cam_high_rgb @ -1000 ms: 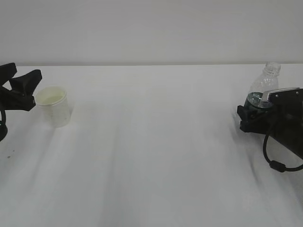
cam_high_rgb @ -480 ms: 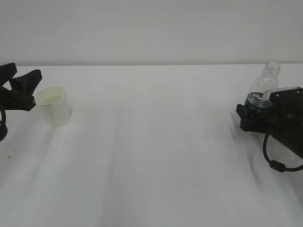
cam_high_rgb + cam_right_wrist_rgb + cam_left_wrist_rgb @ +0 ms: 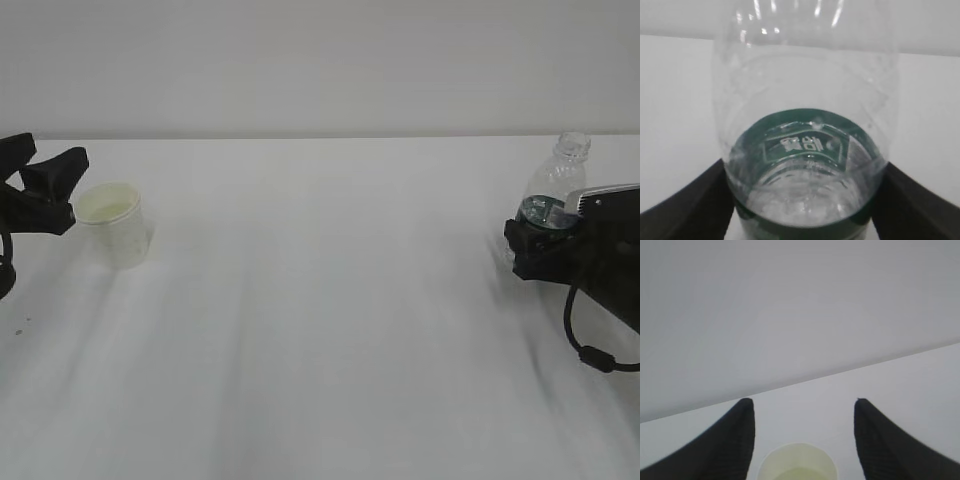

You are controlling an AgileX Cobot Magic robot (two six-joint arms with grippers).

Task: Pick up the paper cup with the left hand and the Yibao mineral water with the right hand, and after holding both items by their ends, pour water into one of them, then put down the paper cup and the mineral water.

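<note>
1. One paper cup stands upright on the white table at its far left; this cup is the landmark for what follows. It shows a pale cream inside.
2. Two grippers are in view. The left hand sits just left of the cup, its two black fingers spread wide, one to each side of the cup's rim in the left wrist view, holding nothing.
3. One Yibao mineral water bottle stands upright far to the right of the cup, clear-sided, green label low down, neck uncapped.
4. The right hand is at the bottle's lower body, far right of the cup. Its fingers flank the green band, spread wide; whether they press the bottle I cannot tell.
5. The table is plain white and wrinkled like cloth; behind it runs one bare pale grey wall.
</note>
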